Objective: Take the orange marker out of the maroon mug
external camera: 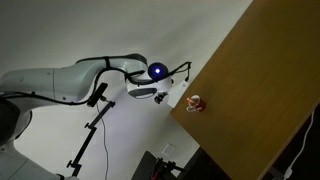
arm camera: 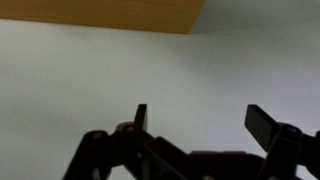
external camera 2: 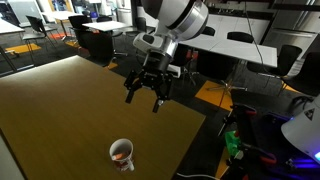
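The brown wooden tabletop [external camera 2: 60, 110] filled most of the scene, with the maroon mug [external camera 2: 122, 154] standing upright on it near one edge. The Panda arm [external camera 2: 180, 18] reached in high above the mug's side of the table. Its gripper [external camera 2: 143, 103] hung in the air, well apart from the mug. The fingers were spread wide with nothing between them. The wrist view agreed: both fingers [arm camera: 141, 118] stood apart against a pale background, with only a strip of tabletop along the top. The orange marker [external camera 2: 119, 157] sat inside the mug — a small orange streak against the whitish inner wall.
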You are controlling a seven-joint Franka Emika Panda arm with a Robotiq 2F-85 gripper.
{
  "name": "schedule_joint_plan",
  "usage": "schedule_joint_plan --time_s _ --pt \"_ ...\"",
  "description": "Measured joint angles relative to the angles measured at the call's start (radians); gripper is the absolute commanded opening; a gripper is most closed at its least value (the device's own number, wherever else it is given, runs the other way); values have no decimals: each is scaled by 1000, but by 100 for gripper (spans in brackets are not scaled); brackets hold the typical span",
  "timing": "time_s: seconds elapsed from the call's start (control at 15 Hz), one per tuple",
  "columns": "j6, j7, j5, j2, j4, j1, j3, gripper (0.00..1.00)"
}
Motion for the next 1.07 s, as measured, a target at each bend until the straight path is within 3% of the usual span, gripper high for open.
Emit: schedule_joint_plan --time_s 0.67,1.07 --pt "6 0 -15 179 93 1 8 100" --pt "-68 11 -106 223 123 0 20 100"
